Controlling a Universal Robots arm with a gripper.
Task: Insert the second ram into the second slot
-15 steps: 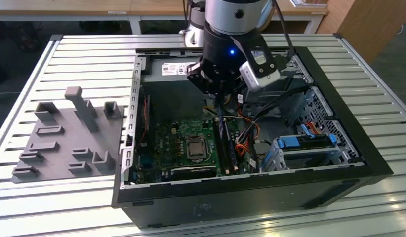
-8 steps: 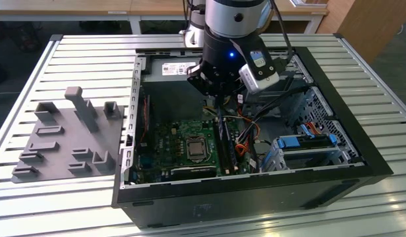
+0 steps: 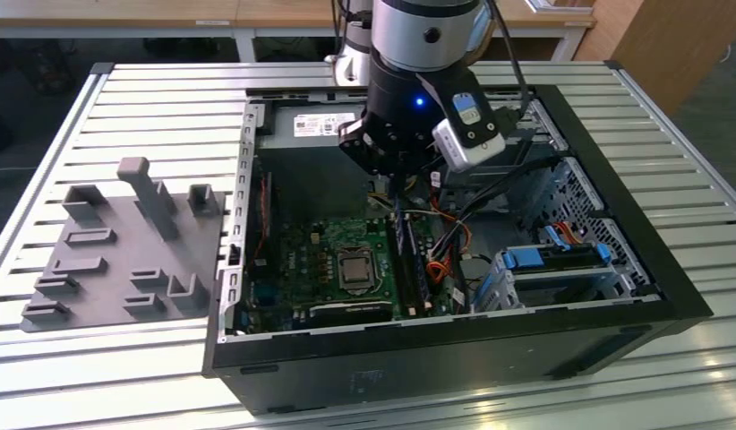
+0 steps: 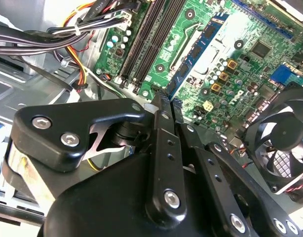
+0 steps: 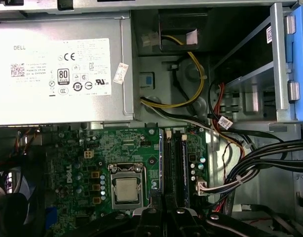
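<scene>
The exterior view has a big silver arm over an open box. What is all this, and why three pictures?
That arm is a robot, and the box is an opened computer on a metal table, beside a grey tray. The exterior view is taken from off the arm; both wrist views come from cameras riding on it, looking at the green circuit board. Its end effector seems to pinch the second ram, a blue memory stick, by the board's long slots.
</scene>
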